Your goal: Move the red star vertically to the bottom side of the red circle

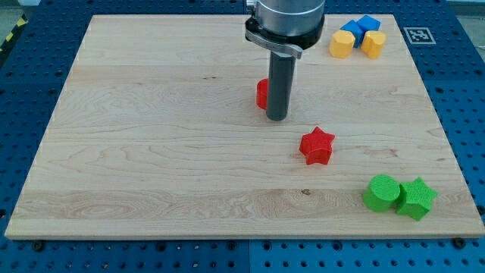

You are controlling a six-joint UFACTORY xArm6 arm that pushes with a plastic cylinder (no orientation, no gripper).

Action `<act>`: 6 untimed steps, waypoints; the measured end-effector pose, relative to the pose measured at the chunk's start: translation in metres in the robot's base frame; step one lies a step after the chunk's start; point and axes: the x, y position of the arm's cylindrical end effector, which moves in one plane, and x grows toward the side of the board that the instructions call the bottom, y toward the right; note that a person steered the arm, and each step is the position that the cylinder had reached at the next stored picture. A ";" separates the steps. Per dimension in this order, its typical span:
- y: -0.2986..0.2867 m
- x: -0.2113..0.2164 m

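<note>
The red star [317, 145] lies on the wooden board [151, 136], right of centre. The red circle [261, 94] sits up and to the left of it, mostly hidden behind my dark rod. My tip [276, 118] rests on the board right beside the red circle's lower right edge, up and to the left of the red star, with a gap between tip and star.
A green cylinder [381, 192] and a green star [416, 198] sit together at the bottom right. Two yellow blocks [342, 44] [373, 44] and two blue blocks [359, 27] cluster at the top right corner.
</note>
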 end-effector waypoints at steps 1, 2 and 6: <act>0.035 0.007; 0.070 0.012; 0.105 0.079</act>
